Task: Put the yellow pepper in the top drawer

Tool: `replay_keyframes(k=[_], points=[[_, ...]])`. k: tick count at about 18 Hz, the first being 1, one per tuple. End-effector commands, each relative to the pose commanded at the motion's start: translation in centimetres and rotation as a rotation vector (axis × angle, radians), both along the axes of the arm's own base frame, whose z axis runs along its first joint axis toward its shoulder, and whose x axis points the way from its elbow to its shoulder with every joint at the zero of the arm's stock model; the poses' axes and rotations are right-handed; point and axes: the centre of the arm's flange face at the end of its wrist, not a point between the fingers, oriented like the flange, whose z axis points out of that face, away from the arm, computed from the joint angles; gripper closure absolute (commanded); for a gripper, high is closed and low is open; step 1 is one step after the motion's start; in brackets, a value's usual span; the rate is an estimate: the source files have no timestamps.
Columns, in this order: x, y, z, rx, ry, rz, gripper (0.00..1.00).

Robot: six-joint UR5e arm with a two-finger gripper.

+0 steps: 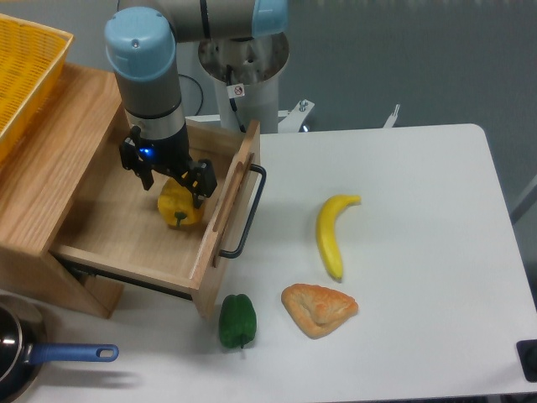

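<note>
Over the open top drawer (126,227), the gripper (172,183) reaches straight down from the arm's blue-capped wrist, its black fingers (201,180) set on either side of the yellow pepper (179,207). The pepper sits low in the drawer box, at or just above the wooden floor, and lies toward the front right of the box, near the inside of the drawer front. The fingers stand close against its upper part, but they are open and do not grip it.

The drawer is pulled well out of the wooden cabinet (50,159), and its black bar handle (246,210) faces the white table (419,210). On the cabinet's top, at the far left corner, stands a yellow plastic basket (25,71), only partly in view.

On the table in front of the drawer's front corner lies a dark green pepper (237,321), just beside the cabinet's base. To its right lies a triangular golden pastry (319,309), and beyond that a banana (332,235), pointing toward the far edge. At the near left corner a dark pan with a blue handle (67,354) juts in.
</note>
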Motion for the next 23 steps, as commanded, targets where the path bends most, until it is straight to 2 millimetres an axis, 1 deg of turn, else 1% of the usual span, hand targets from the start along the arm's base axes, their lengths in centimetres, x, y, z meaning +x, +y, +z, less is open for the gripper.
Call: replay_keyframes(k=[8, 9, 14, 18, 20, 23], points=[[0.5, -0.8, 3.9, 0.062, 0.037, 0.002, 0.0], [0.6, -0.8, 4.7, 0.074, 0.046, -0.001, 0.0], [-0.4, -0.8, 6.9, 0.11, 0.073, 0.006, 0.0], [-2.4, -1.5, 8.3, 0.154, 0.107, 0.041, 0.0], [-4.0, -2.2, 8.5, 0.159, 0.116, 0.071, 0.0], [-5.8, -3.0, 8.5, 0.159, 0.119, 0.106, 0.0]])
